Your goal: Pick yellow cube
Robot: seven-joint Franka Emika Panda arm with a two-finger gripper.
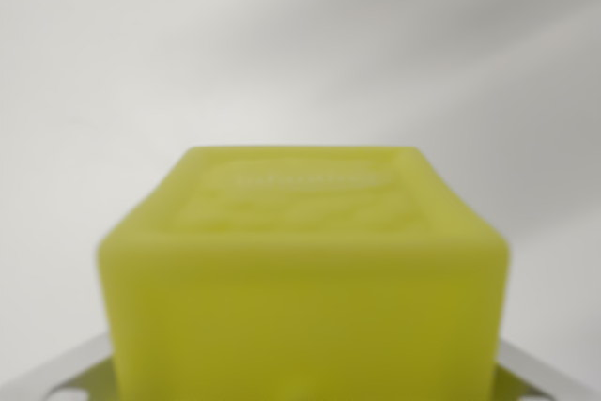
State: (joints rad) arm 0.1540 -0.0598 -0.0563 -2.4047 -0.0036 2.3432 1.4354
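The yellow cube (302, 279) fills the lower middle of the wrist view, very close to the camera and blurred. Its top face carries a faint embossed pattern. My gripper (302, 387) straddles it. A silvery metal finger (66, 375) comes in from the bottom left corner, and the other one runs in from the bottom right. Both meet the cube's sides with no gap showing. The cube hides the fingertips themselves.
Behind the cube lies a plain white surface (300, 44), out of focus, crossed by soft grey shadow bands. Nothing else shows in this view.
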